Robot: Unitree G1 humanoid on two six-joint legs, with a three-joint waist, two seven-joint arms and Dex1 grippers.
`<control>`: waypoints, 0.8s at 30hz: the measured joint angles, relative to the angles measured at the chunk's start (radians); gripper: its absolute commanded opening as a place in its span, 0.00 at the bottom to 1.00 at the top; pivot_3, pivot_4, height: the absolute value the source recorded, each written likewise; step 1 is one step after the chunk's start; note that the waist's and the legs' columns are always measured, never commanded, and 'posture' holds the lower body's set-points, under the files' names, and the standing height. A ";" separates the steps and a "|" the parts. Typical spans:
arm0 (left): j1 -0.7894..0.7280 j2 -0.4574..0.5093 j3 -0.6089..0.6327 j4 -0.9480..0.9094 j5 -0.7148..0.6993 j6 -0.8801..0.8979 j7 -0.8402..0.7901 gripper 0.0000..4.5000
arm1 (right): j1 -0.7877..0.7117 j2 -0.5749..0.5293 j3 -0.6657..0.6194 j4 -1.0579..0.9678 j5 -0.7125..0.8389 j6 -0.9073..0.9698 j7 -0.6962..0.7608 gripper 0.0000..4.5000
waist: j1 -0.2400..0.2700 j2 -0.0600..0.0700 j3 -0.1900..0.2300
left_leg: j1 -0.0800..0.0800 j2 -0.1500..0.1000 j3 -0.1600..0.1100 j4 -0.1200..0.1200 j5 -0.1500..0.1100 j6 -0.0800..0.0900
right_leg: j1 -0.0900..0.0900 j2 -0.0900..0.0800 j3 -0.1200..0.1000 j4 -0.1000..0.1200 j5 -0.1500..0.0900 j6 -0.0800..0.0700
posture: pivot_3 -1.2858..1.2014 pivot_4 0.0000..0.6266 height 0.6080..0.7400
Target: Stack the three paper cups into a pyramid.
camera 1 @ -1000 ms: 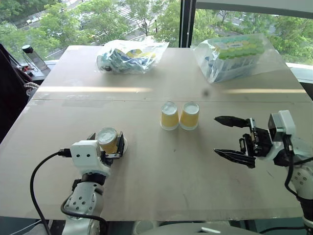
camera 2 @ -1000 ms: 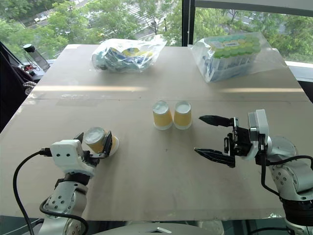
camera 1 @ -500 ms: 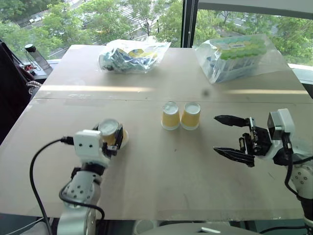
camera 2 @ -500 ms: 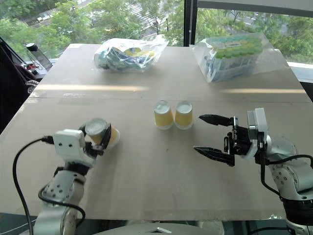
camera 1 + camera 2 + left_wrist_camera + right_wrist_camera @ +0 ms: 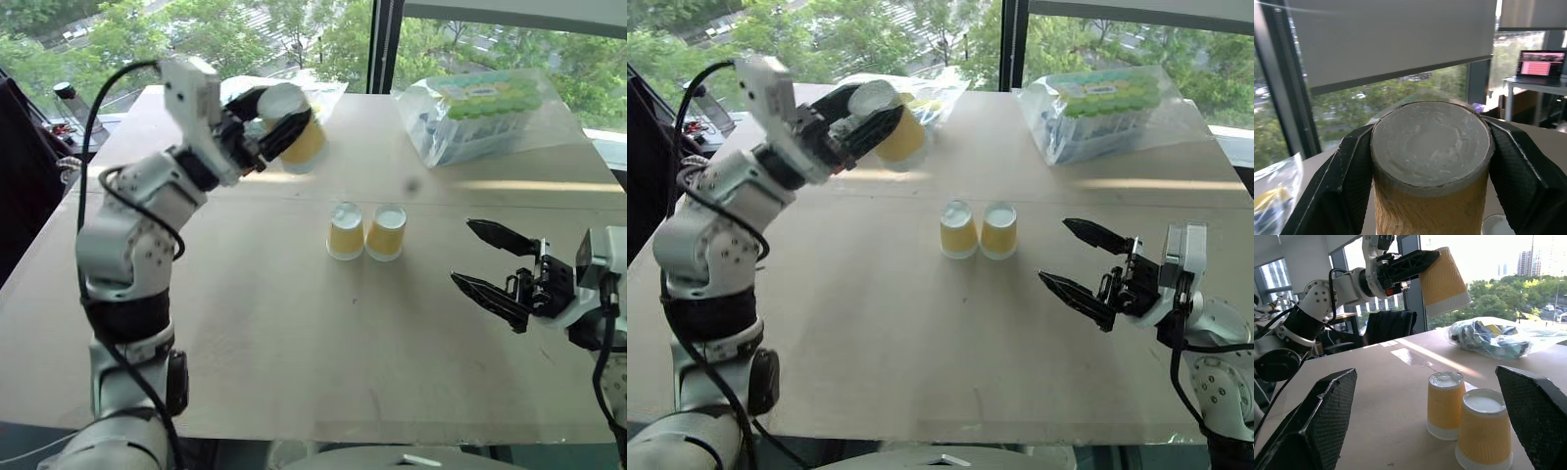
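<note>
Cups, held one: third cup [image 5: 292,135] gripped by the left gripper [image 5: 273,130], black fingers [image 5: 1352,181] pressed on opposite sides of its wall; white base faces the wrist camera, rim pointing away from the hand
Cup axis: tilted, nowhere near upright (base up and back toward the arm, rim forward and down in the right wrist view)
Left arm pose: raised high over the far left part of the table [image 5: 245,372], forearm reaching forward and inward; cup well clear of the surface
Base pair: two cups [image 5: 365,231] stand inverted, white bases up, side by side and touching at mid-table
Key relation: base pair lies below and to the right of the held cup, nearer the robot; the seam between the two bases is the target, in my judgement
Coming move (judgement): carry right and down, level the cup's axis to vertical, rim down across both bases; a tilted release risks it rolling off
Right gripper [image 5: 500,274]: jaws spread wide, nothing between them; hovers well above the table, right of the base pair, nearer to it than the left
Surroundings: two clear bags [image 5: 470,108] at the far edge, well apart from the cups
</note>
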 measured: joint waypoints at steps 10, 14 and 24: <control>-0.209 -0.035 -0.189 0.306 0.070 -0.033 -0.310 0.75 | 0.054 0.015 -0.033 -0.081 0.008 -0.017 -0.100 1.00 | -0.005 0.000 0.000 | -0.005 0.000 0.001 0.000 0.000 0.001 | -0.006 0.001 0.000 0.004 0.000 0.000 | 0.52 0.24 1.00; -0.223 -0.039 -0.241 0.336 0.119 -0.076 -0.388 0.75 | 0.066 0.015 -0.038 -0.092 0.017 -0.018 -0.118 1.00 | -0.006 0.000 0.000 | -0.005 0.000 0.001 0.000 0.000 0.001 | -0.006 0.001 0.000 0.004 0.000 0.000 | 0.52 0.24 1.00; -0.215 -0.036 -0.261 0.367 0.213 -0.134 -0.438 0.75 | 0.120 0.040 -0.053 -0.090 0.021 -0.075 -0.088 1.00 | -0.003 0.000 0.000 | -0.006 0.000 0.001 0.001 0.000 0.001 | -0.006 0.001 0.000 0.004 0.000 0.000 | 0.52 0.24 1.00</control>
